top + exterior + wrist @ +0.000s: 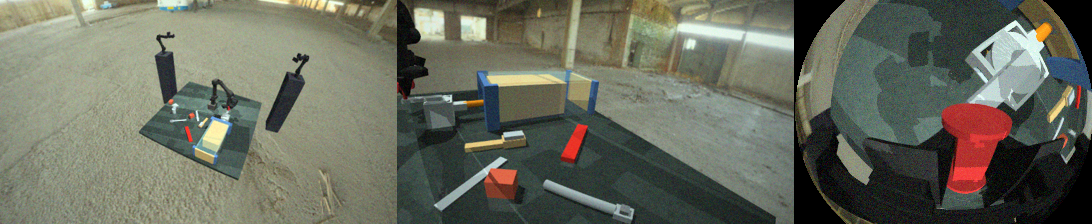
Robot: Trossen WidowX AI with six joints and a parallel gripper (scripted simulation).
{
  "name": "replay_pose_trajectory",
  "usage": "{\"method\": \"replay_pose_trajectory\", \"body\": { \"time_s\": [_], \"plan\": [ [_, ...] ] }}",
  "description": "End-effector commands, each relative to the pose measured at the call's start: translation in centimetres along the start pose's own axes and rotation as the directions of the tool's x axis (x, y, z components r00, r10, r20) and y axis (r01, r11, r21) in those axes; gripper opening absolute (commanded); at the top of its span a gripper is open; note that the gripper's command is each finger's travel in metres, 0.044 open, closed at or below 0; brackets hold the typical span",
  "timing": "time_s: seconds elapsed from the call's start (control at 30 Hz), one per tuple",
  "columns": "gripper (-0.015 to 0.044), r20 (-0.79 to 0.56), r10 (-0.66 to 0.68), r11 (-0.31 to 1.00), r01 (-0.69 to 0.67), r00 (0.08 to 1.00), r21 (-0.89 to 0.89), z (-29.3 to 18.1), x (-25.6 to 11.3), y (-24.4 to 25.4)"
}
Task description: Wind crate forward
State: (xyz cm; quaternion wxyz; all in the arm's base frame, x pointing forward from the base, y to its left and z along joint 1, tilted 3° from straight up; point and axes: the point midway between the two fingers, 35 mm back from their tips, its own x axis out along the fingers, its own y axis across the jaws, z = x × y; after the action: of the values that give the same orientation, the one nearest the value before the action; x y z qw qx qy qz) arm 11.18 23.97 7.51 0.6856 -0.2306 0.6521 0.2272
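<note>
The tan crate point(215, 132) point(532, 102) sits flat inside the clear-panelled cubby, its winch-side end close behind the blue frame point(491, 109) point(230, 128); whether they touch is unclear. An orange strap point(475, 103) point(1044, 32) runs from the grey winch point(440, 114) point(1019, 75) through that frame. The handle's pale arm point(985, 96) point(412, 101) reaches out from the winch top; its key end is hidden. My gripper point(967, 124) point(229, 106) is shut on the handle's red knob point(976, 122) point(401, 88), beside the winch on the side away from the cubby.
A wooden tool with a grey block point(492, 144) point(203, 122), a red bar point(574, 144) point(188, 134), a flat grey bar point(471, 184), an orange-red block point(501, 184) and a grey rod with a square head point(580, 198) lie beside the cubby. Two dark pillars point(165, 75) point(285, 102) carry other arms.
</note>
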Motion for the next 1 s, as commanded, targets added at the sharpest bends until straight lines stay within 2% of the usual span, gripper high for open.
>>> {"method": "replay_pose_trajectory", "body": {
  "time_s": [0.0,0.97],
  "plan": [
    [0.0000,-0.021,-0.016,1.000,0.016,1.000,0.003,-1.3,0.1,-1.4],
    [0.0000,-0.022,-0.021,1.000,0.021,1.000,0.002,-2.8,0.0,-6.1]
  ]
}}
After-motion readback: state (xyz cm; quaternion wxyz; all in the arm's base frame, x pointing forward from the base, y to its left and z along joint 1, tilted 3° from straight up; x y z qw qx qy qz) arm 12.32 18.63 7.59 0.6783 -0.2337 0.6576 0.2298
